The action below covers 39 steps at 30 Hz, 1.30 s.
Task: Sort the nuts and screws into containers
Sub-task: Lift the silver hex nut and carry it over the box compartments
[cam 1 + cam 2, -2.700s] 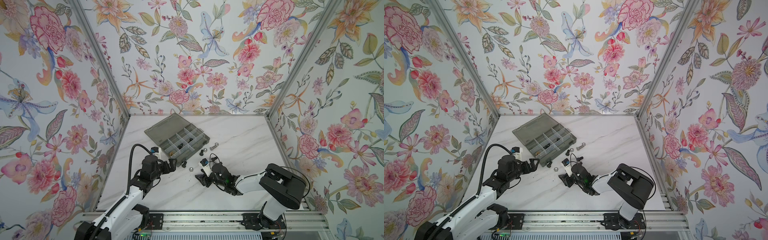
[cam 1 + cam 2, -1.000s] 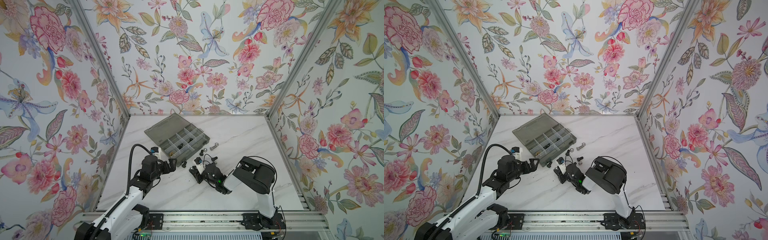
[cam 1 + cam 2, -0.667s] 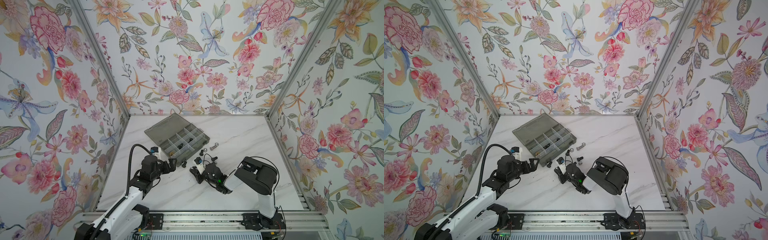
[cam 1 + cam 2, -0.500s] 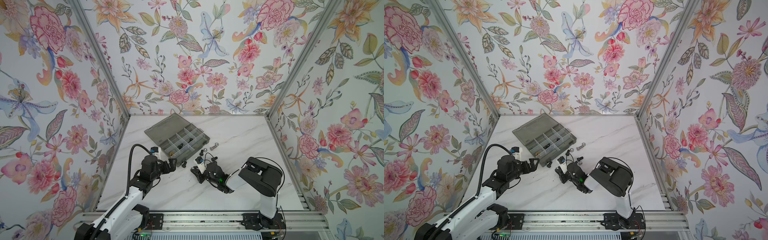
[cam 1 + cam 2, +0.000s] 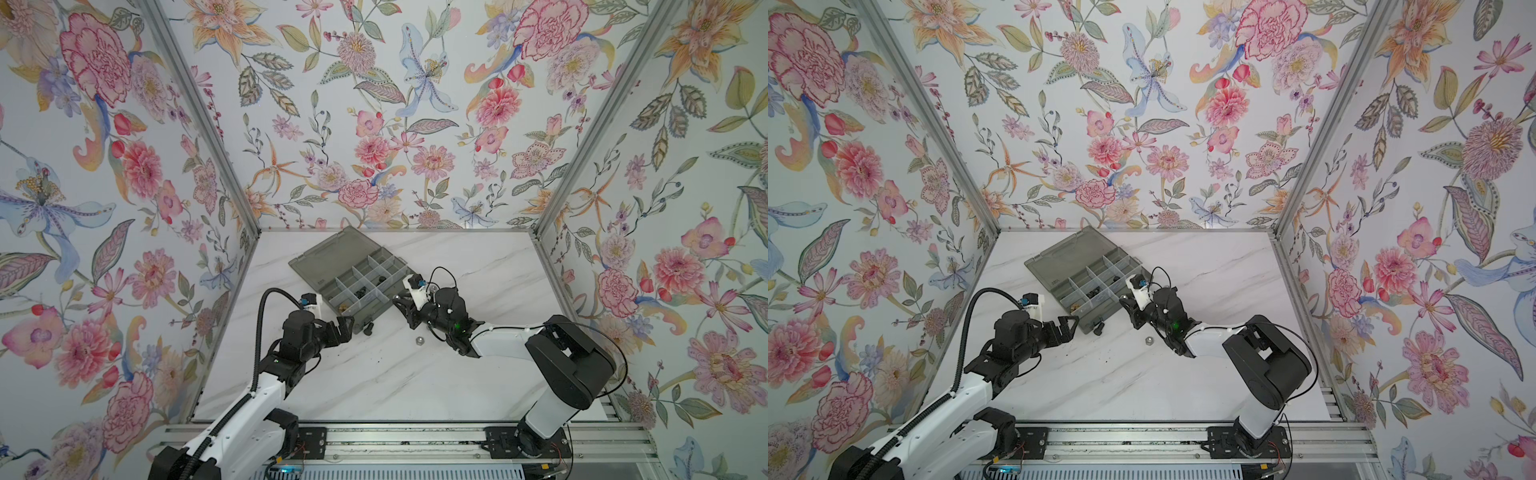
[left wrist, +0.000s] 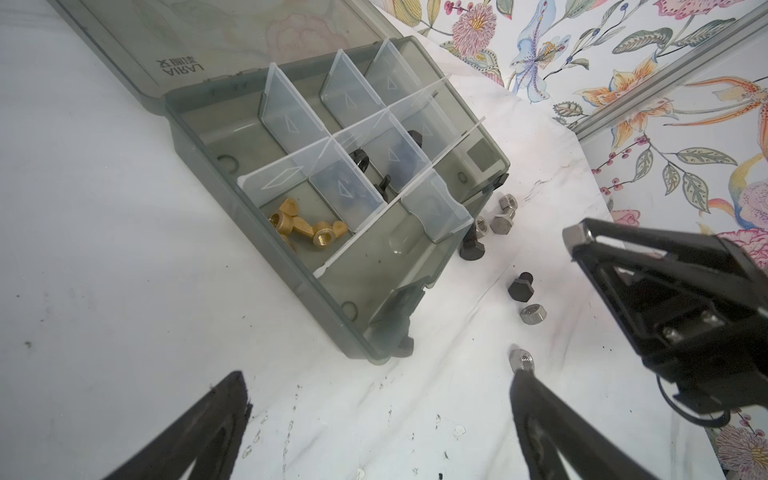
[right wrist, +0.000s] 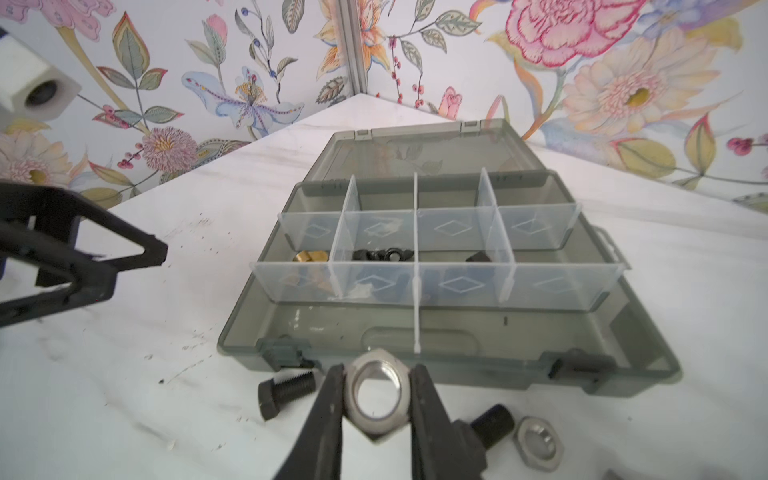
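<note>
Sorting is judged partly done. Brass wing nuts (image 6: pixel 305 226) and black winged nuts (image 7: pixel 384 254) sit in middle compartments of the smoky-grey translucent plastic organizer box (image 7: pixel 457 332). Black bolts (image 7: pixel 284 392) and silver hex nuts (image 7: pixel 538 442) lie loose on the white marble counter (image 7: pixel 124 395) along its latch edge. The right fingers (image 7: pixel 328 415) are narrowed onto one large silver hex nut (image 7: pixel 376 397) just before that edge. The left fingers (image 6: pixel 540 415) are wide and empty.

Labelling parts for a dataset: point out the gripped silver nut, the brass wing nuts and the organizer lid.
silver nut (image 7: pixel 376 360), right wrist view, upper rim.
brass wing nuts (image 6: pixel 301 226), left wrist view, one nut's body.
organizer lid (image 5: pixel 336 255), in a top view, flat middle.
</note>
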{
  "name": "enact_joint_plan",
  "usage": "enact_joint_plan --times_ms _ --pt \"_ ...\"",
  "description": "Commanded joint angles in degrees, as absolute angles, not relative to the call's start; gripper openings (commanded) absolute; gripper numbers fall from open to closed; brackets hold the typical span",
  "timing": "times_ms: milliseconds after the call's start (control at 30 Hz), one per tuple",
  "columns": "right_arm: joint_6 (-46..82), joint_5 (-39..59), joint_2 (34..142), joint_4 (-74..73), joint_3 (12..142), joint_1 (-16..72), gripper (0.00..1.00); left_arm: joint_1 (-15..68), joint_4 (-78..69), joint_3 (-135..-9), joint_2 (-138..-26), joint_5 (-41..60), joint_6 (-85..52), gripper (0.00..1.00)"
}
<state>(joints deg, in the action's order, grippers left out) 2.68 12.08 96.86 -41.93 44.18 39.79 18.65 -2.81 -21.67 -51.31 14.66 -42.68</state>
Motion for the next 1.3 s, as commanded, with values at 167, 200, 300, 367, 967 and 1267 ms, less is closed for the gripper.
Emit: enact_joint_plan --times_ms 167,200,300,367,967,1267 --pt "-1.37 18.16 104.99 -32.60 59.35 33.05 0.01 18.06 -5.21 -20.68 -51.32 16.51 -43.44 0.99" --pt "-1.24 18.34 106.56 -31.80 61.58 32.44 0.01 17.96 -5.65 -20.48 -51.37 16.85 -43.67 0.99" --pt "-0.32 18.70 111.85 -29.35 67.97 31.02 0.01 18.02 -6.80 -20.21 -51.50 17.98 -44.20 0.99" --pt "0.25 18.59 114.97 -27.42 72.03 30.37 0.02 18.02 -7.27 -20.21 -51.52 18.58 -44.28 0.99" --pt "0.42 16.00 127.00 -19.83 85.12 30.67 0.14 18.04 -8.20 -19.34 -50.56 19.15 -44.92 0.99" --pt "0.53 15.45 127.16 -18.65 84.99 30.70 0.25 18.08 -8.66 -18.99 -51.06 19.25 -44.96 0.99"
